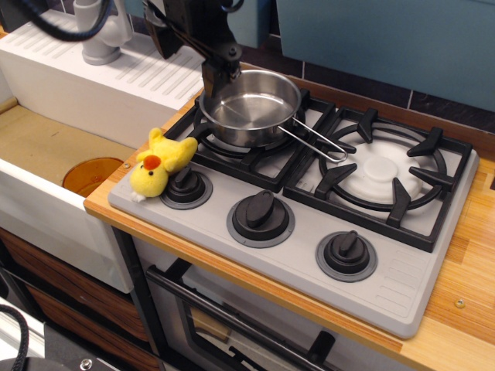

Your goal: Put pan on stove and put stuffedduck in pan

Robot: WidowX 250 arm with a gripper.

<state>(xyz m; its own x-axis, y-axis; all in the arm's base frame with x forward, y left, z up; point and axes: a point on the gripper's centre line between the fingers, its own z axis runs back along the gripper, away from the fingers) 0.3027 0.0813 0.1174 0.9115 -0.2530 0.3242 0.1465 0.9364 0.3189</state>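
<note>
Resting pan [249, 107] on unlabelled stove [309, 255]

The pan [249, 106] sits on the left grate of the stove [402, 297], its bowl open from above; only the gripper [219, 75] hangs at its rear left rim, blocking that side. The wire handle reaches right over the gap toward the right burner [382, 169], which lies bare. The stuffedduck [158, 164] rests at the stove's front left corner, touching the left knob [186, 184], free above and on its left. The faucet [100, 31] stands well behind.
</note>
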